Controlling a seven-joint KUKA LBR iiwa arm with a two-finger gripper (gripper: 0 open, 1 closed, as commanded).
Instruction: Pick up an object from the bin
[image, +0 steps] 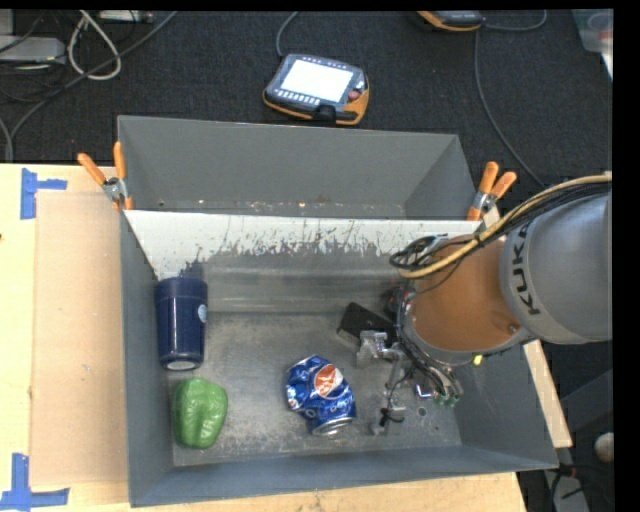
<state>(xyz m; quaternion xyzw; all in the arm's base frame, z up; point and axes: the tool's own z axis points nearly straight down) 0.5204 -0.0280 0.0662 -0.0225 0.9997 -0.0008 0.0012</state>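
My gripper (396, 388) hangs low in the bin's right half, close above the floor. A crushed blue can with a red and white logo (320, 394) lies just to its left, apart from it by a small gap. A small flat black thing (358, 320) lies behind the gripper, toward the back wall, partly hidden by the arm. Nothing shows held in the gripper.
A dark blue cup (181, 320) lies on its side by the left wall. A green pepper-shaped toy (200, 411) sits in the front left corner. The arm's orange cover and cables hang over the bin's right side.
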